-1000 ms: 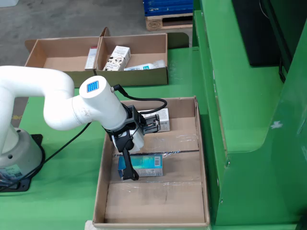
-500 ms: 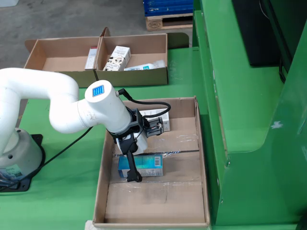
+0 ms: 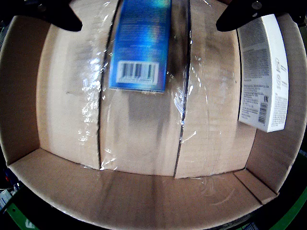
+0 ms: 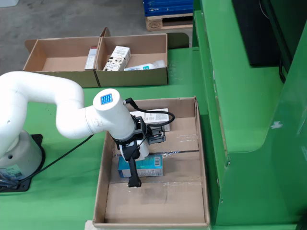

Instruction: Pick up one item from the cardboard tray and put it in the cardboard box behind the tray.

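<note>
Over the last second the arm's white wrist housing has slid from the tray's 9 o'clock edge toward its middle, and the pincer (image 4: pixel 135 173) has travelled along the blue box (image 4: pixel 144 165) toward the tray's 6 o'clock end, dropping lower as it went. That reads as the final approach for a grasp: the item is chosen and straddled, but not yet taken.

In the wrist view the blue box (image 3: pixel 140 45) lies flat on the taped floor of the cardboard tray (image 3: pixel 144 201), running off the frame at 12 o'clock, barcode end nearest the camera. The 2 dark fingertips (image 3: pixel 57 14) stand wide apart at 11 and 1 o'clock, clear of the box on both sides, so the pincer is spread and holds nothing. A white box (image 3: pixel 264 72) lies at 2 o'clock, near the tray wall.

In the fixed view the arm reaches from its base at 8 o'clock, elbow bent, forearm pointing across the green surface (image 4: pixel 62 191), wrist tipped so the pincer points down into the tray. The cardboard box (image 4: pixel 96 76), already holding a few cartons, sits beyond the tray at 11 o'clock.
</note>
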